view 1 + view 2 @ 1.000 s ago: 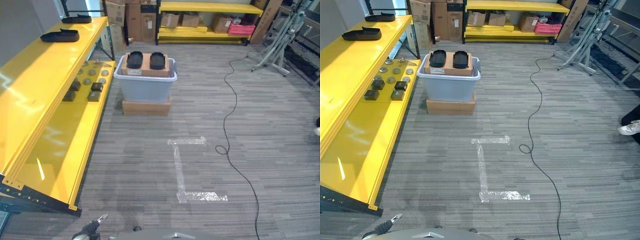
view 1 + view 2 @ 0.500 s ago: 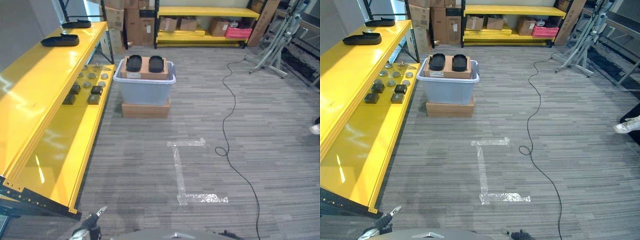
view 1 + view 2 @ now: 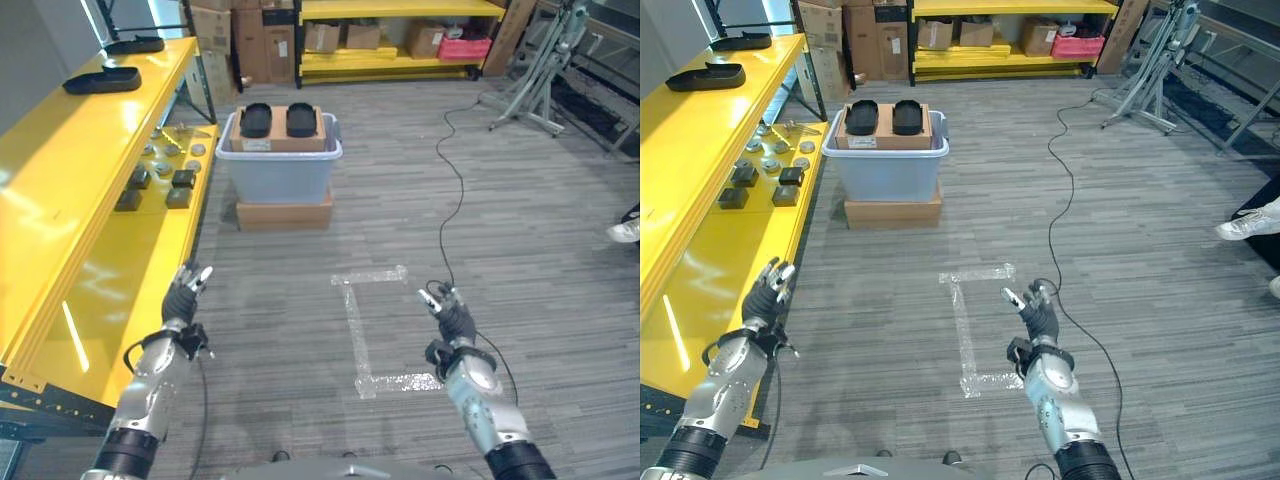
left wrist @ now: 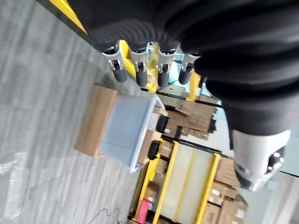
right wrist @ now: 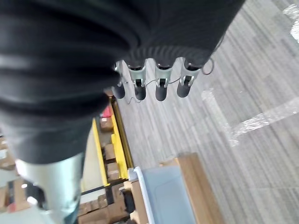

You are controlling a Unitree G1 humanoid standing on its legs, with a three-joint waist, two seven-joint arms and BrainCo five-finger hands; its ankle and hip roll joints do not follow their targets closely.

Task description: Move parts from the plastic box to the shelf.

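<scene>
Hovering over bare carpet, left hand (image 3: 186, 293), right hand (image 3: 448, 312), plastic box (image 3: 279, 170) well apart

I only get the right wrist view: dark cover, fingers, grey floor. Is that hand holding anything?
Observer: No. The right hand is open and empty, above taped lines on the floor.
Operator: What's in the box?
Observer: The box holds a carton with two black parts on top.
Operator: Where's the shelf?
Observer: The yellow shelf is on the robot's left, with small parts on it.
</scene>
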